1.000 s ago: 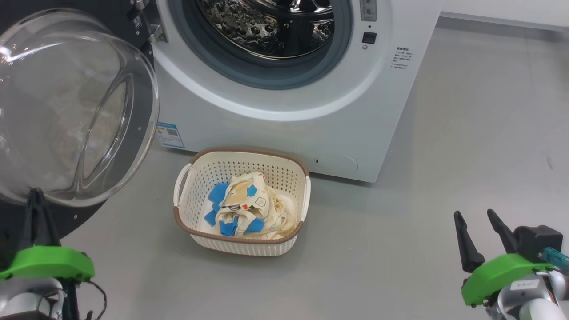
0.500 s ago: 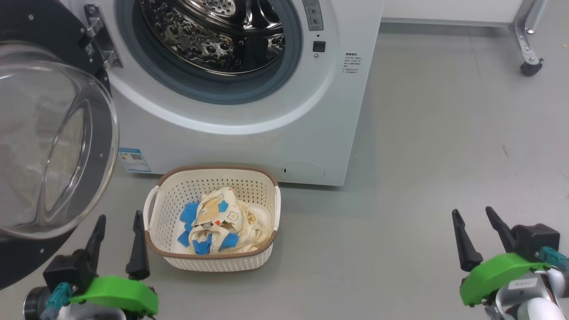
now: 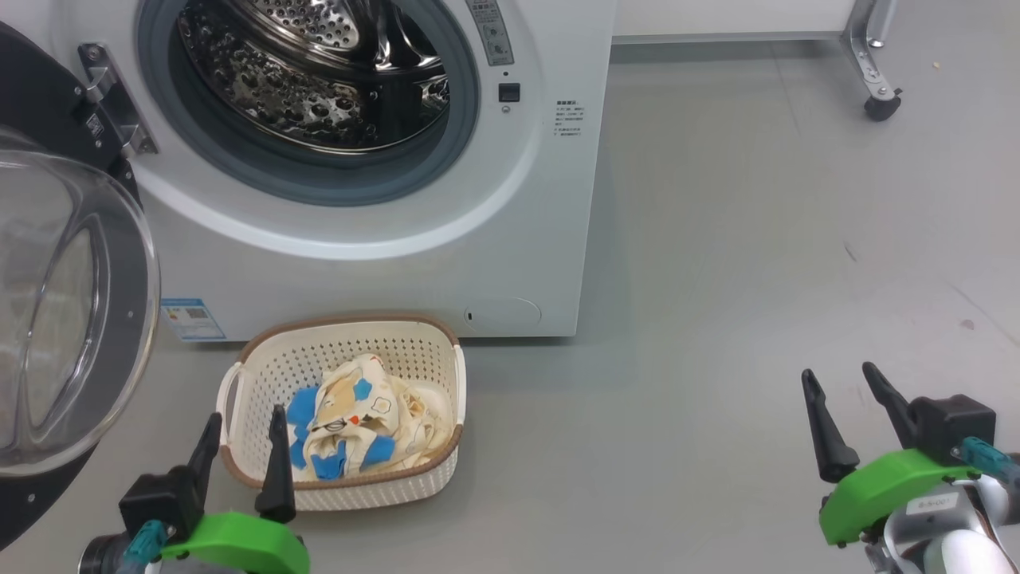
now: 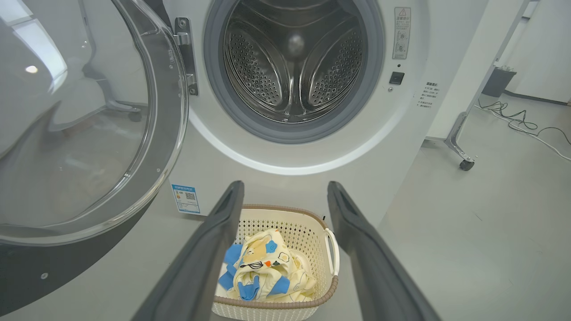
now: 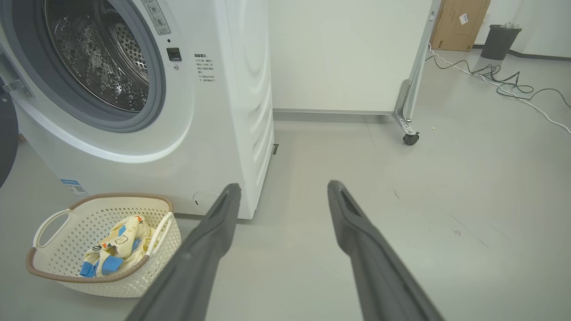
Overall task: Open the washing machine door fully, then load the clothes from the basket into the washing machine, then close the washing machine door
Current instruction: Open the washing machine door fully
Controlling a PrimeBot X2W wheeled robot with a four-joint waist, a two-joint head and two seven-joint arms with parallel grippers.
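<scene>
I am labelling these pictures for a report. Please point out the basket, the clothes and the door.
basket (image 3: 351, 349): head view, on its perforated back wall.
clothes (image 3: 351, 418): head view, on the cream printed fabric at the middle.
door (image 4: 76, 133): left wrist view, on its clear glass bowl.

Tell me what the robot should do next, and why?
Probably reach the left gripper forward and down onto the clothes in the basket. The washing machine door already stands wide open, the clothes still lie in the basket, and that gripper is open, close by the basket, holding nothing.
</scene>
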